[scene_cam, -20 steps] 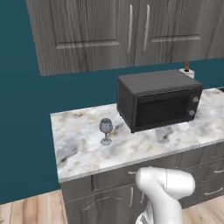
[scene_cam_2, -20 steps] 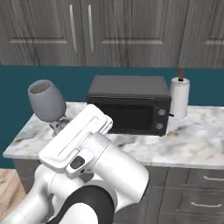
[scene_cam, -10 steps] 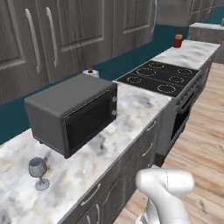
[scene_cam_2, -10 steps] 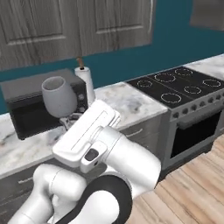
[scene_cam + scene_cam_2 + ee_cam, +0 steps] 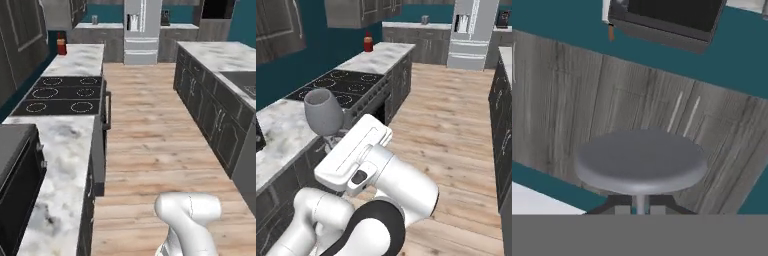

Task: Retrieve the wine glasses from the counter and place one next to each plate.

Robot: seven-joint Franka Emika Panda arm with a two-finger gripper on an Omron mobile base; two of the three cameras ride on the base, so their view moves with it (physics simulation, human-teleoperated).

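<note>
I carry one wine glass [image 5: 323,112] upright above my white arm, with the stove [image 5: 341,90] just behind it. My gripper [image 5: 641,210] is pressed together on the thin stem, and the hand view shows this from below: the round foot of the glass [image 5: 641,161] sits just over my dark finger tips [image 5: 619,206]. From the left base camera I see the stove [image 5: 62,94] beside the marbled counter [image 5: 62,165], and the wooden floor [image 5: 150,125] to the right of the stove.
</note>
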